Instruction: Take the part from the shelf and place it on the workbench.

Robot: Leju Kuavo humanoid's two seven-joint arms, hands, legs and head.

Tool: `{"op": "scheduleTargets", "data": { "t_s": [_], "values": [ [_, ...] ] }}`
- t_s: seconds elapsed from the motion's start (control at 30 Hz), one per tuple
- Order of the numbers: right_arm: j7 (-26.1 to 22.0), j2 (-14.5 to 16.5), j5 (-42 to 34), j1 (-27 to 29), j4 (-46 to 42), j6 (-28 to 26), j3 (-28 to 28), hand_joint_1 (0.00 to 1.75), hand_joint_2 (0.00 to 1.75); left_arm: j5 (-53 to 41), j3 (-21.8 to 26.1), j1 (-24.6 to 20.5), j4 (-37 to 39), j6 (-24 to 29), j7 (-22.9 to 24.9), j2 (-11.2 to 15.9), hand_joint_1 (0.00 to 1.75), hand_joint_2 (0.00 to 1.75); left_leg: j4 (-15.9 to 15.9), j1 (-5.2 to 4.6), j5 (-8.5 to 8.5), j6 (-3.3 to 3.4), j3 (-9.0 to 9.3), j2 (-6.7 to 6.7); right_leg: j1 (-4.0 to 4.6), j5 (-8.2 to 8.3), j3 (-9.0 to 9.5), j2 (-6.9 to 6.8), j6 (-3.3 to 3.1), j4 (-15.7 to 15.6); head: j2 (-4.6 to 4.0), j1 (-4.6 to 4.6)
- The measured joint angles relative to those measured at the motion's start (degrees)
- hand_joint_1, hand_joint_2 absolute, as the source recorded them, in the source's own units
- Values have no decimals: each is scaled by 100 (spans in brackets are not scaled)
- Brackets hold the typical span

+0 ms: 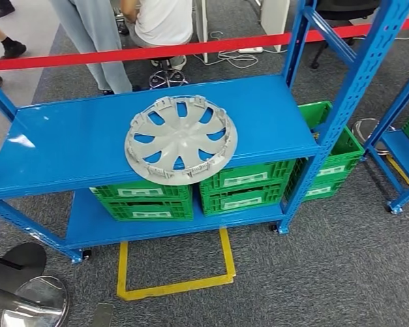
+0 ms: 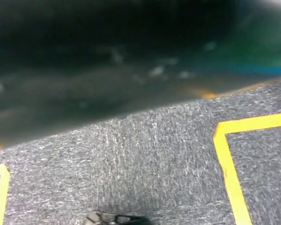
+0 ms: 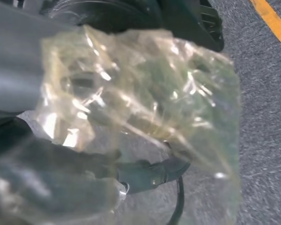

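Observation:
The part is a round grey wheel cover [image 1: 180,139] with curved spokes. It lies flat near the front edge of the blue shelf's top board [image 1: 69,139], about mid-width. In the right wrist view my right hand [image 3: 33,154] is a grey and dark blur close to the lens, hanging over grey carpet. Crinkled clear plastic film [image 3: 150,98] covers it, so how its fingers lie cannot be made out. The left wrist view looks down at grey carpet with yellow tape lines [image 2: 231,173].
Green crates [image 1: 146,201] [image 1: 243,187] fill the lower shelf, and another [image 1: 328,163] stands behind the right upright. A yellow taped square [image 1: 176,286] marks the floor before the shelf. Red barrier tape [image 1: 140,53] and people [image 1: 161,24] are behind. Round metal stand bases [image 1: 33,300] sit at lower left.

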Motion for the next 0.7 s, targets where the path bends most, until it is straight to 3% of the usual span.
{"op": "scheduleTargets", "data": {
  "t_s": [0.07, 0.1, 0.2, 0.37, 0.43, 0.5, 0.57, 0.6, 0.7],
  "values": [
    [-27, 5, -3, -30, -1, -42, 0, 0, 0, -2, 3, 1, -1, -1, 1, 7, 0, 0, -568, -34, 155, 86, 289, 61, 18, -43, 3, -52, 51, 1, 0, 4],
    [-50, 7, -9, -47, -2, -57, -1, 0, 0, -4, 5, 6, -2, -3, 2, 8, 0, 0, -681, -43, 135, 78, 346, 81, 29, -64, -9, -68, 54, 3, 0, 9],
    [-133, 8, -50, -79, -16, -46, -19, 0, 0, -15, 15, 36, -1, -11, 7, 0, 0, 0, -741, -46, 111, -6, 375, 84, 38, -82, 11, -66, 43, -11, 0, 10],
    [-211, 8, -114, -86, -67, -2, -40, 0, 0, -24, 34, 26, -2, -13, 9, 11, 0, 0, -741, -54, 96, 23, 377, 86, 31, -58, 90, -62, 79, -62, 0, 6],
    [-214, 8, -121, -87, -72, 2, -42, 0, 0, -24, 35, 25, -2, -13, 9, 10, 0, 87, -741, -54, 95, 25, 377, 86, 31, -56, 92, -61, 82, -65, 0, 7],
    [-235, 8, -172, -98, -107, 42, -77, 0, 87, -43, 36, 21, -2, -3, 13, 4, 0, 175, -741, -54, 86, 42, 380, 87, 30, -50, 106, -59, 99, -86, 0, 9],
    [-272, 8, -205, -112, -155, 77, -117, 0, 175, -125, 34, 15, -1, -21, 57, 9, 0, 175, -740, -54, 74, 65, 388, 88, 30, -46, 116, -56, 119, -111, 0, 9],
    [-300, 8, -206, -115, -168, 87, -125, 0, 175, -166, 32, 14, -1, -61, 80, 18, 0, 175, -740, -54, 69, 72, 396, 88, 30, -48, 111, -56, 127, -116, 0, 8],
    [-407, 7, -272, -124, -172, 198, -128, 0, 44, -127, 30, 13, 0, -210, 60, 35, 0, 44, -740, -54, 60, 84, 414, 89, 30, -56, 95, -56, 139, -122, 0, 8]
  ]
}}
